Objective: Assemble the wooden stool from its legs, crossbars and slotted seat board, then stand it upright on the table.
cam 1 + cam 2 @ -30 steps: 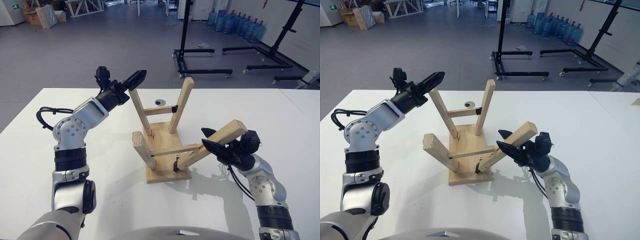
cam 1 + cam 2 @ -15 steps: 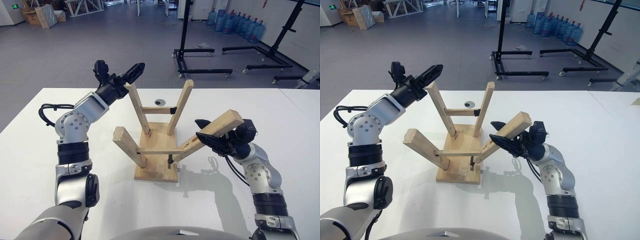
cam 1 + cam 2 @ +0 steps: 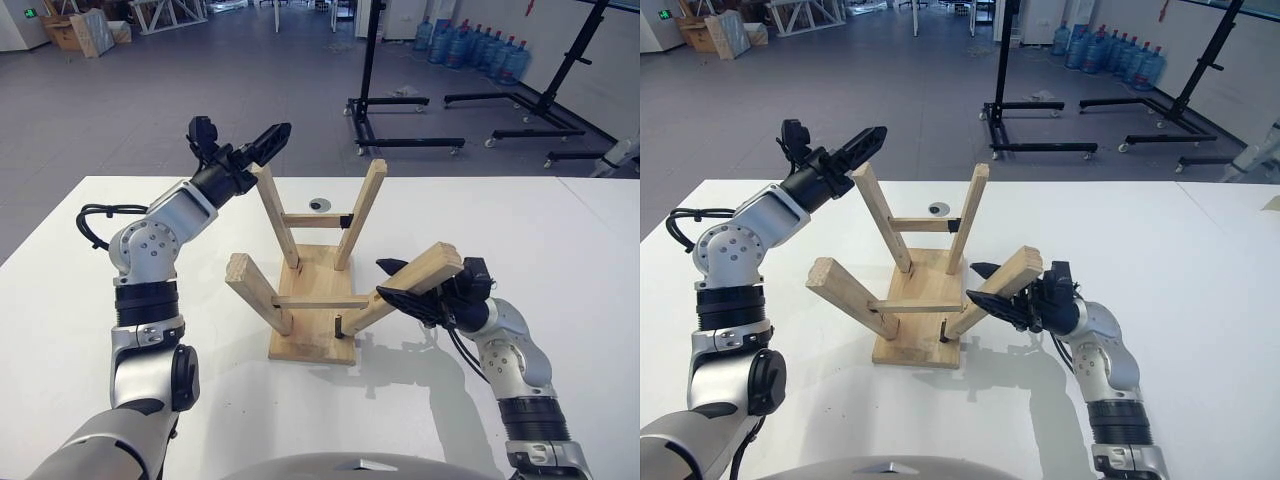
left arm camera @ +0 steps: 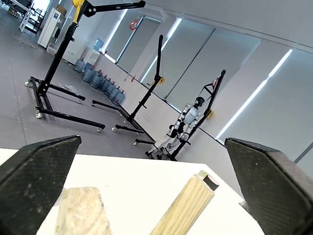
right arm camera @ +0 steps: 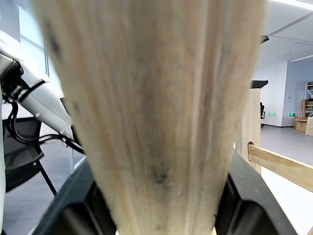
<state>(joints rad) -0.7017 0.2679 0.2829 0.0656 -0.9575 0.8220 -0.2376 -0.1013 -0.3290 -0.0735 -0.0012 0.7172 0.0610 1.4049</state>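
At centre of the white tabletop [image 3: 560, 230]: one wooden stool [image 3: 343, 255], inverted, part-assembled.

- Seat board [image 3: 310, 348]: lies flat on the tabletop, legs pointing up from it.
- Rear-left leg [image 3: 280, 225], at 11 o'clock on the board, and rear-right leg [image 3: 362, 210], at 1 o'clock: both near upright, leaning slightly apart, joined by the rear crossbar [image 3: 315, 219].
- Front-left leg [image 3: 256, 292], at 8 o'clock: tilted well outward toward 9 o'clock.
- Front-right leg [image 3: 440, 263], at 4 o'clock: tilted well outward toward 3 o'clock.
- Front crossbar [image 3: 320, 301]: runs level between the two front legs.
- Left pincer [image 3: 266, 142]: at the top end of the rear-left leg, fingers spread wide. The wrist view shows the leg end between them with clearance on both sides, gripping nothing.
- Right pincer [image 3: 386, 282]: closed around the front-right leg about midway along its length, fingers on opposite faces.

Progress, as a judgement: all four legs and both visible crossbars are on the board, so gathering and first fitting look done. The splay of the front pair suggests those joints are not fully seated. Left to do: bring the front legs square, press them home, then turn the stool over onto its feet.
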